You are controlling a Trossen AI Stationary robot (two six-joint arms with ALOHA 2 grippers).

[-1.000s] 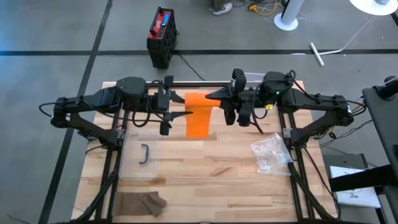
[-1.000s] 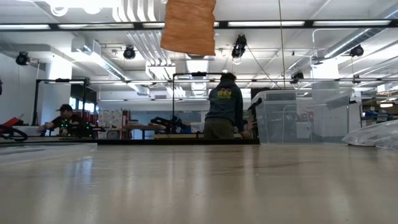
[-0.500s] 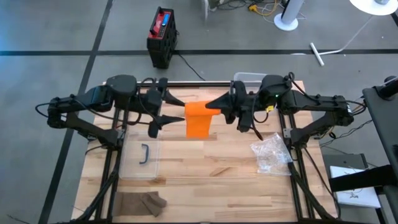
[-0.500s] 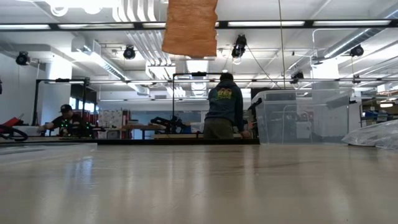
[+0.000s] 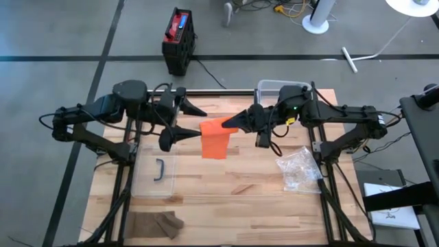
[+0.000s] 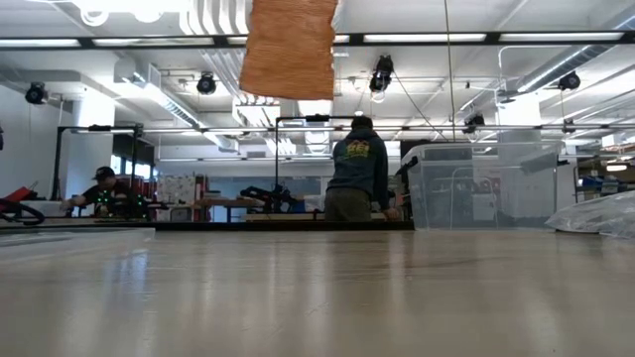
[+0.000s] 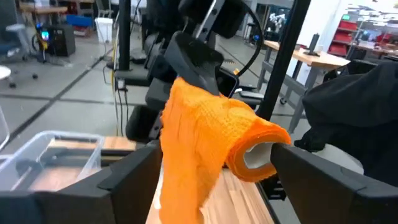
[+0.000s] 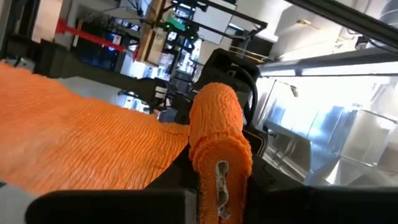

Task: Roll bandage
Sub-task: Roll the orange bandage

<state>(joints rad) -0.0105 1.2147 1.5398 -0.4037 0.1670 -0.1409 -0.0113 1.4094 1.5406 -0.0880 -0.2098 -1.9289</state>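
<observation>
The right gripper (image 5: 233, 125) has swung left and nearer, clamped on the orange bandage roll (image 7: 255, 146), whose loose tail (image 5: 215, 142) hangs above mid-table. The left gripper (image 5: 191, 120), fingers spread, has backed off left, so winding looks paused.

From low on the tabletop, my bandage (image 6: 289, 48) is cut off by the upper edge, both arms out of sight; my right wrist camera shows the roll's end.
</observation>
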